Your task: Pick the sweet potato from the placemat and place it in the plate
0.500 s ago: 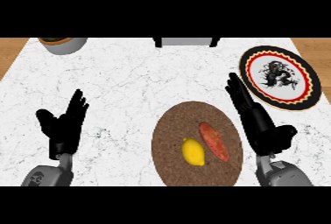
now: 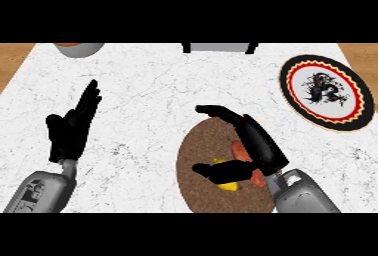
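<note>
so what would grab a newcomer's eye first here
The round black-rimmed plate with a red ring and dark dragon motif at the far right of the white marble counter. Next, the black right hand over the round brown placemat, partly covering the orange sweet potato and yellow lemon.

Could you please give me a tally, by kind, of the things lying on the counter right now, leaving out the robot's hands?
Plates: 1
Placemats: 1
Sweet potatoes: 1
Yellow fruits: 1
Grey vessels at the top left edge: 1
Dark object at the top edge: 1
Total: 6
</note>
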Robot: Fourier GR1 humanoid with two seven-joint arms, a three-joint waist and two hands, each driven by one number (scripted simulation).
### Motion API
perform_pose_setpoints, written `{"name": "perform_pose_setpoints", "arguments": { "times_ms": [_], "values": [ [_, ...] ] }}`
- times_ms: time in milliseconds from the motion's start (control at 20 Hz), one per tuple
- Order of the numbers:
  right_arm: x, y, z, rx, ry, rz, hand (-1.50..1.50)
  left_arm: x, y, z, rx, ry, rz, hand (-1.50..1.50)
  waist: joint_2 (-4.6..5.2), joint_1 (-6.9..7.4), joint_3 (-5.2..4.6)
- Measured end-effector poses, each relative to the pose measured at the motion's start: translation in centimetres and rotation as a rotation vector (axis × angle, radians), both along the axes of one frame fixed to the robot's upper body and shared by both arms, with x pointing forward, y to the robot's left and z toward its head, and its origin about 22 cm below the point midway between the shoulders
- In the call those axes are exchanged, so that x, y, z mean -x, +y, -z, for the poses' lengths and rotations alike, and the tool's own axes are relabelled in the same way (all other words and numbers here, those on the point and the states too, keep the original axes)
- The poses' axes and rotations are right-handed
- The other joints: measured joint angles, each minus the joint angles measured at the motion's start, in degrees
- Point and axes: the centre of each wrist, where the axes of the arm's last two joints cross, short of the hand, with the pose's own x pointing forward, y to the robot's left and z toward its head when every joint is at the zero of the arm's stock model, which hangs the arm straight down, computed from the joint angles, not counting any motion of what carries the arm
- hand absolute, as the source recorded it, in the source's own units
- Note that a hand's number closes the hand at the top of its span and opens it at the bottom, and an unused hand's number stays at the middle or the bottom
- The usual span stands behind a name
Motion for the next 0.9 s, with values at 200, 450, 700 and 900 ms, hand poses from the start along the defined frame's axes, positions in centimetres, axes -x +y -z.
{"name": "perform_pose_setpoints", "arguments": {
  "times_ms": [200, 450, 700, 900],
  "values": [
    [2.0, 1.8, 5.0, 0.006, 0.083, 0.02, -1.5, -0.5, 0.0, -0.2, -0.031, -0.019, 0.034, 0.0, 0.74, -0.54, 0.42],
    [4.1, 0.1, 7.5, 0.099, 0.007, 0.006, -1.5, -0.6, 0.4, -0.6, -0.038, -0.024, 0.048, 0.0, 0.89, -1.0, 0.6],
    [4.2, -2.1, 4.5, 0.166, -0.136, 0.05, -1.5, -0.9, 0.7, -0.5, -0.04, -0.028, 0.05, 0.0, 0.89, -1.29, 0.62],
    [3.8, -3.7, 0.1, 0.284, -0.16, 0.068, -1.5, -0.6, 0.9, -0.3, -0.041, -0.023, 0.048, 0.0, 0.81, -1.35, 0.58]
  ]
}}
